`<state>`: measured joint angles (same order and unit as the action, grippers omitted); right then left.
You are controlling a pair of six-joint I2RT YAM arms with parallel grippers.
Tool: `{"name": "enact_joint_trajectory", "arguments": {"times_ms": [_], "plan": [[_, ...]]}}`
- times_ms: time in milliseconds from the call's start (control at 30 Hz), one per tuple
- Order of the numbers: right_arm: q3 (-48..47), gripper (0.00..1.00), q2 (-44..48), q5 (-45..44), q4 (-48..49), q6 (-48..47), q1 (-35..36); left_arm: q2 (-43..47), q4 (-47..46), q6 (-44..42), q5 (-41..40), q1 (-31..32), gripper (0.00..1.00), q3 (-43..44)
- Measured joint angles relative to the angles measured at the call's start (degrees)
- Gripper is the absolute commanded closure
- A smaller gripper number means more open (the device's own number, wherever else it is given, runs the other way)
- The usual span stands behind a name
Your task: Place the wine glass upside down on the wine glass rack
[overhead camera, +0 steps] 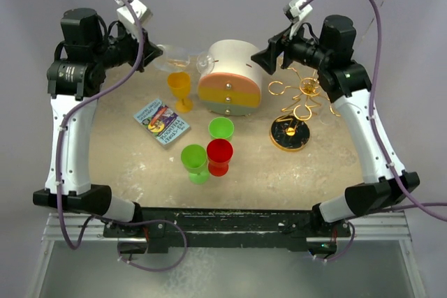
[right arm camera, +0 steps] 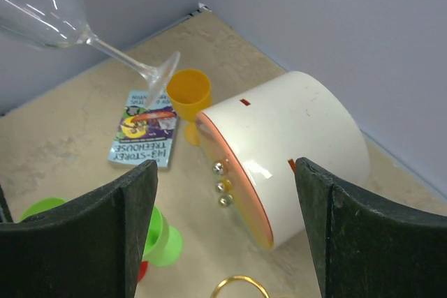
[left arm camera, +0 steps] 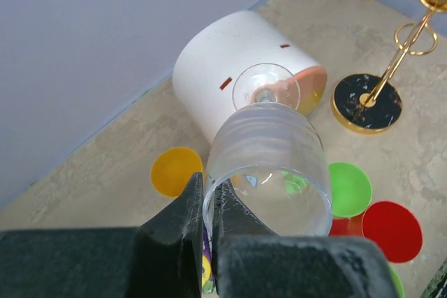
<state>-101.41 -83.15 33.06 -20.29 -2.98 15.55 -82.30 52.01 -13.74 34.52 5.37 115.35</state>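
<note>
The left gripper [left arm camera: 208, 193] is clamped on the rim of the glass [left arm camera: 269, 151], 1 finger inside the bowl and 1 outside. The glass is held in the air, lying over on its side. Its foot points away from the gripper toward the box [overhead camera: 230, 78]. From the right wrist camera the stem slants downward from the bowl to the foot.

The right gripper [right arm camera: 225, 165] holds nothing, and its 2 fingers are spread wide. It hangs above the back of the table [overhead camera: 126, 102], between the box and the rack [overhead camera: 300, 102].

The rack stands upright on its round black-and-gold base at the right of the table (its gold loops carry nothing). The glass is well apart from it, and the box lies between the 2.

To the left of the box are a yellow goblet [overhead camera: 180, 88] and a book [overhead camera: 162, 122] lying flat. Nearer the arms' bases are a green cup [overhead camera: 221, 128], a red cup [overhead camera: 219, 155] and a green goblet [overhead camera: 195, 160]. The red cup and the green goblet stand just beside each other.
</note>
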Motion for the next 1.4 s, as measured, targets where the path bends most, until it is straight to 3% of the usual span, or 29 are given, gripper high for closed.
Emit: {"name": "enact_joint_trajectory", "arguments": {"times_ms": [267,333,500,967,1400], "plan": [[0.02,0.22,-5.51,2.82,6.03,11.69,0.66,-1.86,-9.33,8.37,1.36,2.03,1.0,0.52],[0.35,0.27,-6.21,3.56,7.08,13.86,1.25,-1.49,-12.11,9.94,1.29,2.97,1.0,-0.35],[3.08,0.3,-6.21,5.09,10.01,18.38,3.61,-0.24,-16.76,12.33,0.04,7.39,1.0,-4.2],[9.66,0.55,-2.93,2.54,14.58,24.24,4.31,2.51,-21.27,15.96,-0.74,9.29,1.0,-11.17],[9.66,0.66,-4.7,4.09,16.37,27.96,4.72,4.24,-22.58,16.09,-0.72,9.29,1.0,-12.66]]}}
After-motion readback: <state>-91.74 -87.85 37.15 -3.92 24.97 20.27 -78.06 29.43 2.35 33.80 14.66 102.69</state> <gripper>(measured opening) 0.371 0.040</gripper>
